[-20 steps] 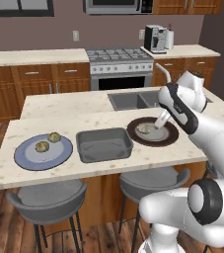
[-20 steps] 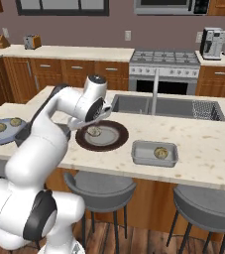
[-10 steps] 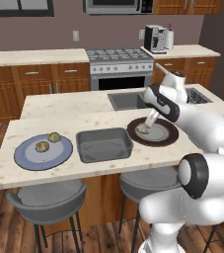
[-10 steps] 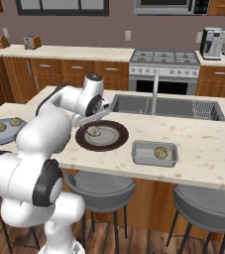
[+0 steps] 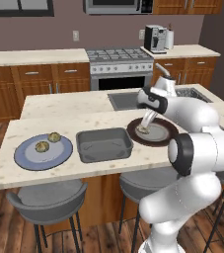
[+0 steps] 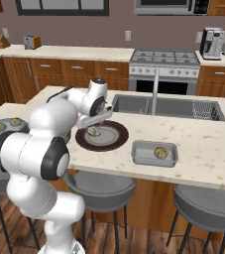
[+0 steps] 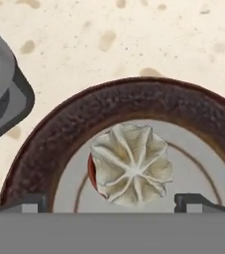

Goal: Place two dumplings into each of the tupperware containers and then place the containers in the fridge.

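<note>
Hand view shows the gripper (image 7: pixel 113 202) now lower over the dumpling (image 7: pixel 131 165) on the brown plate (image 7: pixel 59 134). Its fingers stand wide apart, so closing comes next.

No writing, label, brand, number or sign can be read on anything here, neither near the claw nor on the appliances and cupboards far behind it.
</note>
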{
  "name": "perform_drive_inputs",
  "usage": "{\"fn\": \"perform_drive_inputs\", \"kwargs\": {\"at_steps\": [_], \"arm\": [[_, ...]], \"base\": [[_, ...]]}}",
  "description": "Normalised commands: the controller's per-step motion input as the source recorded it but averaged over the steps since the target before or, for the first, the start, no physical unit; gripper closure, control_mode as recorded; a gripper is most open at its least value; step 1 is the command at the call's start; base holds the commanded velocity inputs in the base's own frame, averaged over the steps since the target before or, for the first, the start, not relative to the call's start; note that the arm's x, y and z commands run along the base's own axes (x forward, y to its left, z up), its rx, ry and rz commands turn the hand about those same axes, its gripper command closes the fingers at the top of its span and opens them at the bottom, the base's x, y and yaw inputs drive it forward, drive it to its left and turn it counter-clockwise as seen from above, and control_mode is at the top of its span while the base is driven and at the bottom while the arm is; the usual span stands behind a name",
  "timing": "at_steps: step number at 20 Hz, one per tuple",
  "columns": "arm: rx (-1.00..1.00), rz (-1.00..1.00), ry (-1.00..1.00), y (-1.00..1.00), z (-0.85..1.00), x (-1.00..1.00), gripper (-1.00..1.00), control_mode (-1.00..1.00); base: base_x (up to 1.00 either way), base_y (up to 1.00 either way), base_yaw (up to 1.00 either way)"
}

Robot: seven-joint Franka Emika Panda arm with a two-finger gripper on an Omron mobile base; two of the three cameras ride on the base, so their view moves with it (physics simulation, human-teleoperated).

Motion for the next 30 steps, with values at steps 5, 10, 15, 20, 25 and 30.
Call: {"fn": "perform_drive_inputs", "kwargs": {"at_steps": [5, 10, 15, 20, 25, 30], "arm": [[-0.03, 0.02, 0.00, 0.00, -0.42, 0.37, -1.00, -1.00], [-0.13, 0.00, 0.00, 0.08, -0.46, 0.03, -1.00, -1.00], [-0.10, 0.00, 0.00, 0.06, -0.55, -0.02, -1.00, -1.00], [-0.06, -0.04, 0.08, -0.37, -0.72, -0.57, 1.00, -1.00], [0.00, -0.08, -0.05, -0.35, -0.05, -0.37, 1.00, -1.00], [-0.03, -0.11, -0.26, -0.32, 0.89, -0.02, 1.00, -1.00]], "base": [[0.00, 0.00, 0.00], [0.00, 0.00, 0.00], [0.00, 0.00, 0.00], [0.00, 0.00, 0.00], [0.00, 0.00, 0.00], [0.00, 0.00, 0.00]]}}
